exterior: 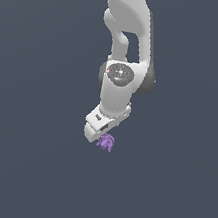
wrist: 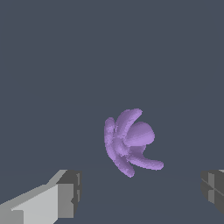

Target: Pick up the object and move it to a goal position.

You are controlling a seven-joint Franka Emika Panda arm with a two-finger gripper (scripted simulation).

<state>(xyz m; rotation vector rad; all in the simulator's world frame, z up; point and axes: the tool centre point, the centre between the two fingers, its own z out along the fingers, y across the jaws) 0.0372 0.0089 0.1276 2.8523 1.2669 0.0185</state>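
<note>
Gripper [wrist: 140, 197] spread wide, fingers [wrist: 65, 192] well apart w/ nothing pinched. Purple lobed object [wrist: 129, 142] sits between and just beyond the tips, not touching either. Exterior view: object [exterior: 106, 142] on dark floor just under gripper [exterior: 97, 129].

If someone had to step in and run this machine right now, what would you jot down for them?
Claw: open and holding nothing. The wrist view shows its two fingertips spread wide apart, neither one touching the purple thing.

Purple lumpy object: lies on the dark grey floor. In the exterior view it sits just below the claw's tip, on the exterior view's right of it.

Done: the arm is lowered close over the object.

Left: get the fingers on either side of the object, close, lift, and carry it to the goal. No goal marker shows in either view.
</note>
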